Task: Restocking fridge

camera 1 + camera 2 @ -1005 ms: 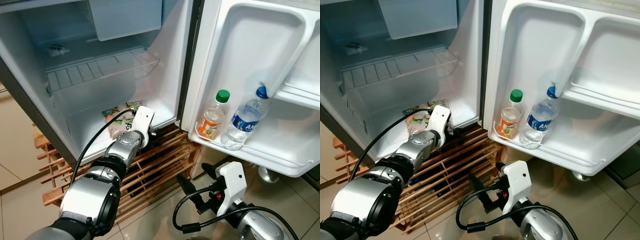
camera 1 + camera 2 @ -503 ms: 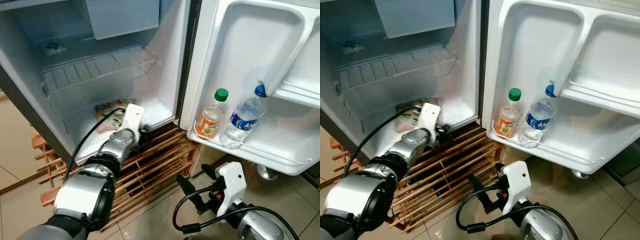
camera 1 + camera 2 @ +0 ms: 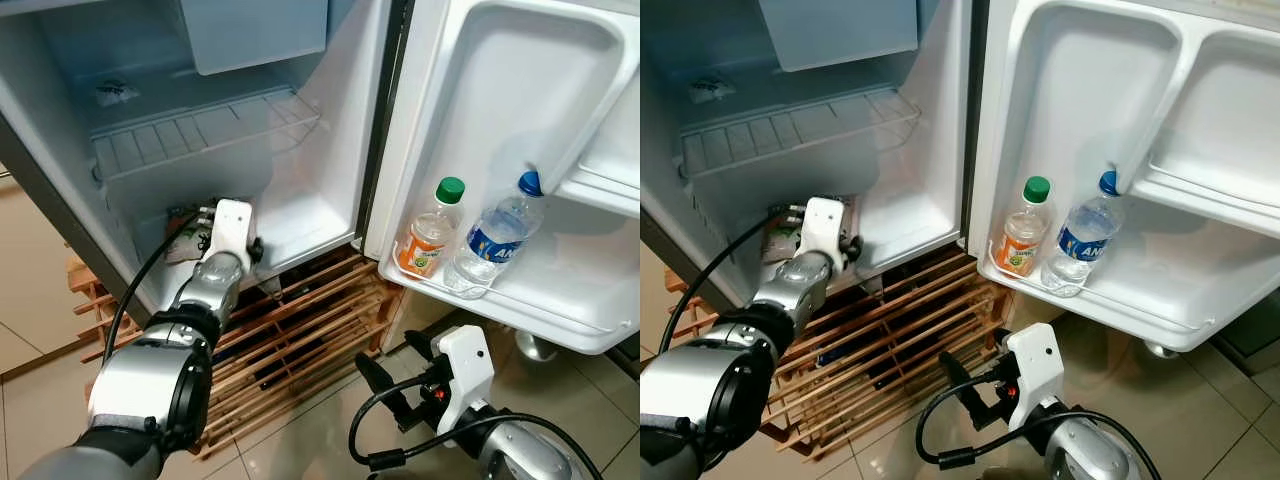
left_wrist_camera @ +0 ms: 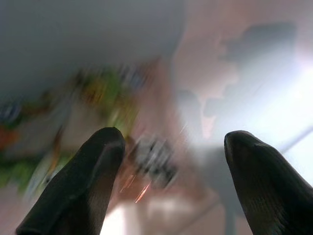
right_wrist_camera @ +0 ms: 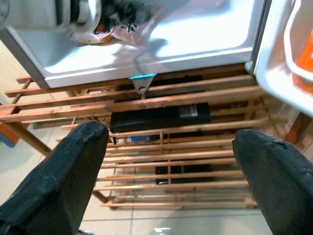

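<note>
A colourful food packet [image 3: 186, 243] lies on the floor of the open fridge [image 3: 300, 205], toward the fridge's left wall and under its wire shelf [image 3: 200, 130]. The left end effector [image 4: 166, 161] reaches into the fridge right at the packet; its two black fingers [image 4: 88, 171] stand spread apart, and the blurred wrist view shows the packet's wrapping just beyond and between them, so whether they touch it cannot be told. A small white item [image 3: 115, 93] sits on the wire shelf at the fridge's back left, below the freezer compartment flap [image 3: 255, 35].

The fridge door [image 3: 500, 100] hangs open to the fridge's right. In its lower door rack [image 3: 520, 305] stand two bottles side by side: an orange drink bottle with a green cap [image 3: 430, 232] nearer the fridge, and a clear water bottle with a blue cap [image 3: 497, 238] beside it.

The fridge rests on a slatted wooden rack [image 3: 300, 340] on the tiled floor [image 3: 30, 300]. The right end effector [image 3: 395, 385] hangs low in front of the fridge door, over the tiles, fingers [image 5: 63, 181] wide apart and holding nothing.
</note>
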`<state>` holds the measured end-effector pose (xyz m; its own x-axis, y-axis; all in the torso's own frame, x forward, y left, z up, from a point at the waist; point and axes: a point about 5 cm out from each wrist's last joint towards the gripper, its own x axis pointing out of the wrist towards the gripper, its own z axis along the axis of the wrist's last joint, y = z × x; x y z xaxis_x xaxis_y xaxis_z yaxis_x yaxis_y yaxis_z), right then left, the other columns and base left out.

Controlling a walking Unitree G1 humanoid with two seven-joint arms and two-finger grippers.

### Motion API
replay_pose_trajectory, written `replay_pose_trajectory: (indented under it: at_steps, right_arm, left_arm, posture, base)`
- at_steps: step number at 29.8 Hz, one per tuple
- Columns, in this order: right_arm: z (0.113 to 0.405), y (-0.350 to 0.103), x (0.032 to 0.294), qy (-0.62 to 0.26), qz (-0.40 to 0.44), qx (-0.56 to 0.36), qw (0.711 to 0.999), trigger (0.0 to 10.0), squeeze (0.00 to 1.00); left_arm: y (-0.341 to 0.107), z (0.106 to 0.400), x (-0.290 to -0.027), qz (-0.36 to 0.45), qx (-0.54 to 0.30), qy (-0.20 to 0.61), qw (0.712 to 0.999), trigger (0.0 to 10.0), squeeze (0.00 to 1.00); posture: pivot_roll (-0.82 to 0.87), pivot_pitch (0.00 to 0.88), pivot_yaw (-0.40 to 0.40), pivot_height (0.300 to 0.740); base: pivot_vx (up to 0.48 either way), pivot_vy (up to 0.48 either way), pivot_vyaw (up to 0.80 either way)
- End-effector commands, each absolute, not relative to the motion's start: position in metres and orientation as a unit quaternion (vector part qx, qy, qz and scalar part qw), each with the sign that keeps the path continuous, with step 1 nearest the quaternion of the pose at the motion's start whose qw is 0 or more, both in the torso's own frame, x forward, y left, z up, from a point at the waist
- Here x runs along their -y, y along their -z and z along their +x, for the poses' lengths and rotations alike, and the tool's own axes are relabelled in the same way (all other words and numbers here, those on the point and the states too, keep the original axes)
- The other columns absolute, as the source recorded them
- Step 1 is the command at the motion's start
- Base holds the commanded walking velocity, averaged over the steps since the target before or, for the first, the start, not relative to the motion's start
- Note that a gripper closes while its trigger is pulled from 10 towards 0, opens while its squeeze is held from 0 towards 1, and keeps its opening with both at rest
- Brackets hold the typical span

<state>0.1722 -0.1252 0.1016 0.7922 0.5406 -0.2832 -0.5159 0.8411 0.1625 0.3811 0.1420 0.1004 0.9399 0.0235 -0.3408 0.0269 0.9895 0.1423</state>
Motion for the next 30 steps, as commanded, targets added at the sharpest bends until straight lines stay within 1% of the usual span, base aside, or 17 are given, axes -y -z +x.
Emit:
replay_pose_trajectory:
  at_steps: [1,2,3,6,7,10,13,15,18,21,24,25,26,27,28,30]
  right_arm:
    - [0.175,-0.1,0.127,-0.275,0.031,-0.158,0.948,10.0,0.0]
    - [0.177,-0.1,0.128,-0.273,0.03,-0.157,0.949,10.0,0.0]
    - [0.177,-0.1,0.128,-0.273,0.03,-0.157,0.949,10.0,0.0]
    - [0.186,-0.098,0.127,-0.271,0.028,-0.149,0.951,10.0,0.0]
    - [0.186,-0.098,0.127,-0.271,0.028,-0.149,0.951,10.0,0.0]
    - [0.194,-0.099,0.125,-0.271,0.025,-0.136,0.952,10.0,0.0]
    - [0.2,-0.1,0.125,-0.27,0.026,-0.128,0.954,10.0,0.0]
    - [0.207,-0.097,0.123,-0.268,0.036,-0.123,0.955,10.0,0.0]
    - [0.218,-0.093,0.118,-0.273,0.043,-0.12,0.953,10.0,0.0]
    - [0.233,-0.092,0.116,-0.267,0.05,-0.105,0.957,10.0,0.0]
    - [0.241,-0.092,0.117,-0.257,0.054,-0.094,0.96,10.0,0.0]
    - [0.242,-0.093,0.118,-0.252,0.055,-0.09,0.962,10.0,0.0]
    - [0.242,-0.093,0.118,-0.252,0.055,-0.09,0.962,10.0,0.0]
    - [0.246,-0.092,0.121,-0.24,0.056,-0.083,0.966,10.0,0.0]
    - [0.246,-0.092,0.121,-0.24,0.056,-0.083,0.966,10.0,0.0]
    - [0.249,-0.091,0.129,-0.214,0.062,-0.072,0.972,10.0,0.0]
  left_arm:
    - [-0.115,0.388,-0.125,0.05,-0.144,0.023,0.988,10.0,0.0]
    - [-0.119,0.389,-0.119,0.043,-0.137,0.033,0.989,10.0,0.0]
    - [-0.119,0.389,-0.119,0.043,-0.137,0.033,0.989,10.0,0.0]
    - [-0.129,0.391,-0.097,0.036,-0.11,0.077,0.99,10.0,0.0]
    - [-0.129,0.391,-0.097,0.036,-0.11,0.077,0.99,10.0,0.0]
    - [-0.132,0.39,-0.085,0.024,-0.086,0.12,0.989,10.0,0.0]
    - [-0.129,0.386,-0.084,0.042,-0.068,0.15,0.985,10.0,0.0]
    - [-0.119,0.38,-0.091,0.063,-0.061,0.172,0.981,10.0,0.0]
    - [-0.111,0.376,-0.102,0.063,-0.062,0.177,0.98,10.0,0.0]
    - [-0.108,0.367,-0.112,0.052,-0.037,0.194,0.979,10.0,0.0]
    - [-0.109,0.355,-0.117,0.031,-0.011,0.205,0.978,10.0,0.0]
    - [-0.111,0.349,-0.121,0.021,0.0,0.203,0.979,10.0,0.0]
    - [-0.111,0.349,-0.121,0.021,0.0,0.203,0.979,10.0,0.0]
    - [-0.114,0.339,-0.129,0.012,0.013,0.194,0.981,10.0,0.0]
    - [-0.114,0.339,-0.129,0.012,0.013,0.194,0.981,10.0,0.0]
    - [-0.114,0.32,-0.145,0.003,0.025,0.158,0.987,10.0,0.0]
  posture:
    - [-0.39,0.005,0.03,0.74]
    - [-0.39,0.0,0.03,0.74]
    - [-0.39,0.0,0.03,0.74]
    - [-0.37,0.0,0.034,0.74]
    - [-0.37,0.0,0.034,0.74]
    - [-0.36,0.0,0.037,0.74]
    - [-0.33,0.0,0.031,0.74]
    - [-0.29,0.0,0.023,0.74]
    - [-0.25,0.0,0.021,0.74]
    - [-0.21,0.0,0.02,0.74]
    - [-0.19,0.0,0.025,0.74]
    - [-0.18,0.0,0.027,0.74]
    - [-0.18,0.0,0.027,0.74]
    - [-0.17,0.0,0.028,0.74]
    - [-0.17,0.0,0.028,0.74]
    - [-0.16,0.0,0.025,0.74]
  base:
    - [0.0,0.0,0.0]
    - [0.0,0.0,0.0]
    - [0.0,0.0,0.0]
    - [0.0,0.0,0.0]
    - [0.0,0.0,0.0]
    - [0.0,0.0,0.0]
    - [0.0,0.0,0.0]
    - [0.0,0.0,0.0]
    - [0.0,0.0,0.0]
    - [0.0,0.0,0.0]
    - [0.0,0.0,0.0]
    - [0.0,0.0,0.0]
    - [0.0,0.0,0.0]
    - [0.0,0.0,0.0]
    - [0.0,0.0,0.0]
    - [0.0,0.0,0.0]
